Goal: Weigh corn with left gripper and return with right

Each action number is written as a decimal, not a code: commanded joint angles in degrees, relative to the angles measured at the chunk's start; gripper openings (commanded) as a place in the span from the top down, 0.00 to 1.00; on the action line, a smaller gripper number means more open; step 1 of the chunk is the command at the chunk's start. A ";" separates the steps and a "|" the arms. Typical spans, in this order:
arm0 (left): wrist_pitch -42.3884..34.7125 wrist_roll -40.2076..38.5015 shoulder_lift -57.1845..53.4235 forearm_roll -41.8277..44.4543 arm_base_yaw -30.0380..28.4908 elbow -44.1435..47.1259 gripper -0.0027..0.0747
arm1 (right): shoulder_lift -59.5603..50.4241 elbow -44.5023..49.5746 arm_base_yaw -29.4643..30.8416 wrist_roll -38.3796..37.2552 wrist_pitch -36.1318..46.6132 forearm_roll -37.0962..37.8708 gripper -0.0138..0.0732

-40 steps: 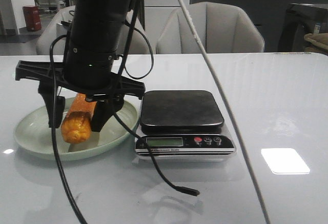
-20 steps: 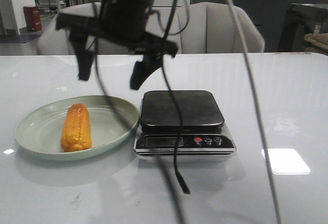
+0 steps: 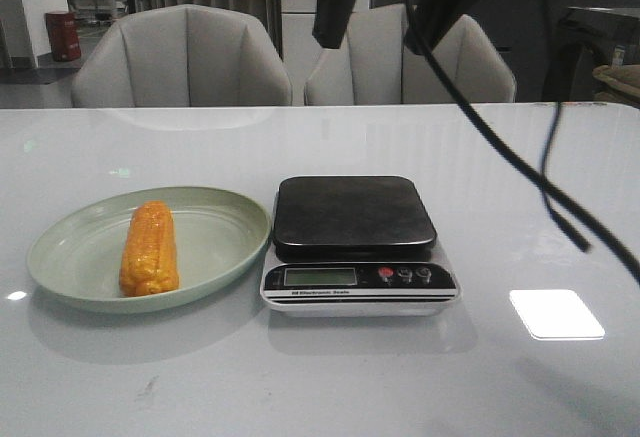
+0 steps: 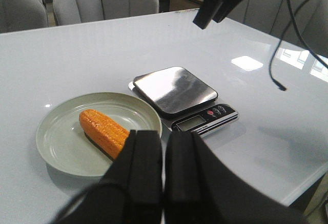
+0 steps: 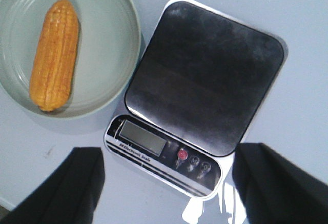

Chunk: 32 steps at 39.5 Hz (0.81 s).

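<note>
One corn (image 3: 149, 249) lay lengthwise in the pale green plate (image 3: 226, 213) toward the left edge of the tabletop in the front view, with the scale (image 3: 356, 242) just beside the plate on its right and its platform bare. Two dark fingertips of the right gripper (image 3: 390, 2) hung high over the far half of the table, spread wide and holding nothing. By that layout the cob seemed already returned to the plate, or not yet weighed; which of the two could not be told, though nothing was in transit. In the left wrist view the left gripper (image 4: 163, 170) showed its two black fingers (image 4: 145, 167) pressed together, empty, above the near edge, the cob beyond them on the plate (image 4: 61, 152). If weighing remained, that claw would need to part its fingers and descend across the cob's middle. In the right wrist view the corn (image 5: 54, 53) looked orange-yellow, blunt-ended, with straight rows of kernels, shorter than the plate (image 5: 128, 34) was wide, and the scale (image 5: 205, 80) lay directly below the wide-parted fingers.
</note>
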<state>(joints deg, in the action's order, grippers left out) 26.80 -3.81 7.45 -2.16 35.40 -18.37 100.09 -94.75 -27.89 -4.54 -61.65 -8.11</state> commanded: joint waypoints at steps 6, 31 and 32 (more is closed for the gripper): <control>-4.90 -0.09 0.40 -0.02 0.22 -1.40 0.81 | -18.20 17.67 0.11 2.31 16.69 -0.43 0.14; -4.90 -0.09 0.40 -0.02 0.22 -1.40 0.81 | -70.56 70.70 0.11 2.57 52.93 3.47 0.14; -4.90 -0.09 0.40 -0.02 0.22 -1.40 0.81 | -72.58 71.98 0.11 2.57 54.31 3.47 0.14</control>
<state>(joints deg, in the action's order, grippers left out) 26.80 -3.81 7.45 -2.06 35.40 -18.37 32.78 -24.82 -27.89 -2.66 -15.95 -5.80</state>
